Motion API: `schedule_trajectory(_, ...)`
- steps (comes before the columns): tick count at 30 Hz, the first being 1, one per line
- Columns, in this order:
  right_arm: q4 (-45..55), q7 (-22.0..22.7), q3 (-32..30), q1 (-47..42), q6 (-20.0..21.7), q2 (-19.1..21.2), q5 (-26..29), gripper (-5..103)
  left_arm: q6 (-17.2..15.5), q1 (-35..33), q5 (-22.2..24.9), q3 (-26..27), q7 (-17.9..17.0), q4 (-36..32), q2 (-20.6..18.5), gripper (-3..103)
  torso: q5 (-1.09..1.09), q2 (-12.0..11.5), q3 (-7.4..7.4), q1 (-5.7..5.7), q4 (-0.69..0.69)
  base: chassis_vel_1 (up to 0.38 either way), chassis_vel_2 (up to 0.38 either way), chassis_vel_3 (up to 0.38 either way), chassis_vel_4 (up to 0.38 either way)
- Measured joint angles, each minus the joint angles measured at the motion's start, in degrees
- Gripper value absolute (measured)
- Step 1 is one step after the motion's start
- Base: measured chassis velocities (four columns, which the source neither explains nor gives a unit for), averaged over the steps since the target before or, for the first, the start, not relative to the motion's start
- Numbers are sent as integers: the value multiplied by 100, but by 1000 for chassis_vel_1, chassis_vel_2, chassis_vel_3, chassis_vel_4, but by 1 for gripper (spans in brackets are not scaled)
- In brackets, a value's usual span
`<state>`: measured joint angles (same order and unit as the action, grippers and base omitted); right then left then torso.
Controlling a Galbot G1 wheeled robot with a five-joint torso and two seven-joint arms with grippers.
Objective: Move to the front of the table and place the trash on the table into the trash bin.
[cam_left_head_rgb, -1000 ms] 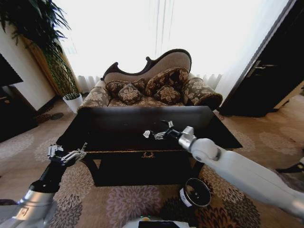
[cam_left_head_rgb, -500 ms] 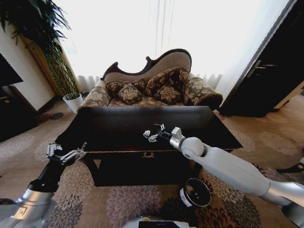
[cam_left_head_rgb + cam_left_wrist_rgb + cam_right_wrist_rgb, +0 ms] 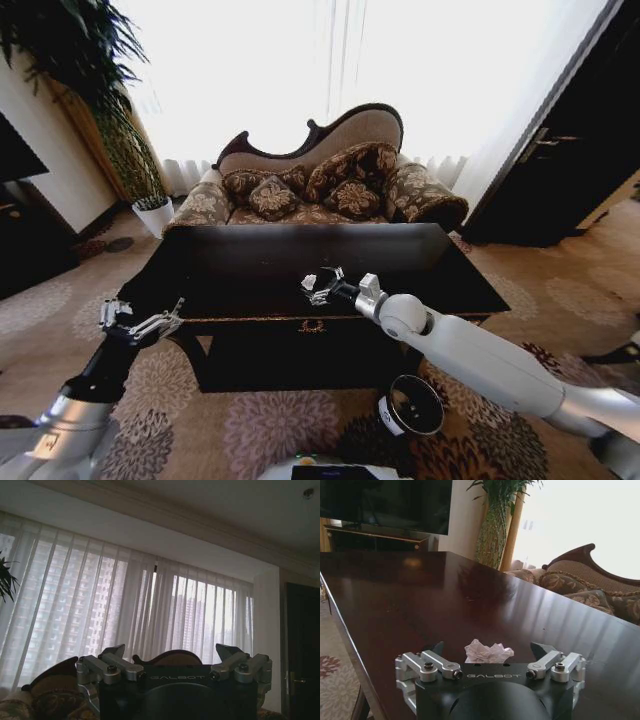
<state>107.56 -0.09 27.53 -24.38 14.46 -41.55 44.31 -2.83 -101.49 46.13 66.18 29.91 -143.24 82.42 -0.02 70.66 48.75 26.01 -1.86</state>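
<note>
A crumpled white paper wad [image 3: 309, 282] lies near the front edge of the glossy dark table [image 3: 250, 258]. My right gripper [image 3: 321, 289] reaches over the table from the right and stands open at the wad. In the right wrist view the wad [image 3: 488, 652] sits on the table top [image 3: 420, 595] between the spread fingers of the right gripper [image 3: 489, 655], and I cannot tell if they touch it. The dark round trash bin [image 3: 412, 405] stands on the carpet below the table's front right. My left gripper [image 3: 160, 322] hangs open off the table's left front corner, also seen in its wrist view [image 3: 172, 655].
A patterned sofa [image 3: 320, 185] stands just behind the table. A white plant pot [image 3: 153, 214] and a dark cabinet [image 3: 30, 245] are at the left, a dark door [image 3: 570, 150] at the right. Patterned carpet surrounds the table.
My right arm has dropped lower and its gripper has slid left along the table's front edge, up to the paper wad. The left arm has stayed put.
</note>
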Motion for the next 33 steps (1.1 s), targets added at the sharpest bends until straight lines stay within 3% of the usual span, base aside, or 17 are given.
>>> schedule_trajectory(1,0,0,0,0,0,0,0,97,0,0,0,0,0,0,0,100,0,0,0,0,0,0,0,0,0)
schedule_trajectory(4,-31,-18,50,18,-9,-59,-42,82,4,-18,20,26,0,0,-15,100,0,0,0,0,0,0,0,0,0)
schedule_trajectory(7,-55,-22,81,45,-10,-97,-79,77,5,-21,25,33,0,0,-19,100,0,0,-1,0,0,0,0,0,0)
schedule_trajectory(10,-147,-62,144,107,-26,-151,-175,60,6,-16,17,36,0,0,-21,100,0,0,0,0,0,0,0,0,0)
schedule_trajectory(11,-147,-62,144,107,-26,-151,-175,60,6,-16,17,36,0,0,-21,100,0,0,0,0,0,0,0,0,0)
schedule_trajectory(16,-195,-119,182,152,-54,-169,-197,38,9,13,11,32,0,0,-31,100,0,0,0,0,0,0,0,0,0)
schedule_trajectory(20,-203,-152,180,112,-89,-173,-220,28,10,17,9,22,-1,0,-29,100,0,0,0,0,0,0,0,0,0)
schedule_trajectory(21,-204,-176,164,82,-105,-173,-231,17,10,20,9,22,-2,0,-32,100,0,0,0,0,0,0,0,0,0)
schedule_trajectory(24,-204,-205,128,36,-122,-170,-247,12,10,25,9,21,-2,0,-36,100,1,0,0,0,0,0,0,0,0)
schedule_trajectory(26,-193,-231,65,-42,-143,-151,-263,2,9,30,5,5,-2,0,-32,100,1,0,-1,0,1,0,0,0,0)
schedule_trajectory(33,-140,-341,-212,-284,-259,1,-260,0,10,23,-2,-14,-3,0,-27,100,1,0,0,0,0,0,0,0,0)
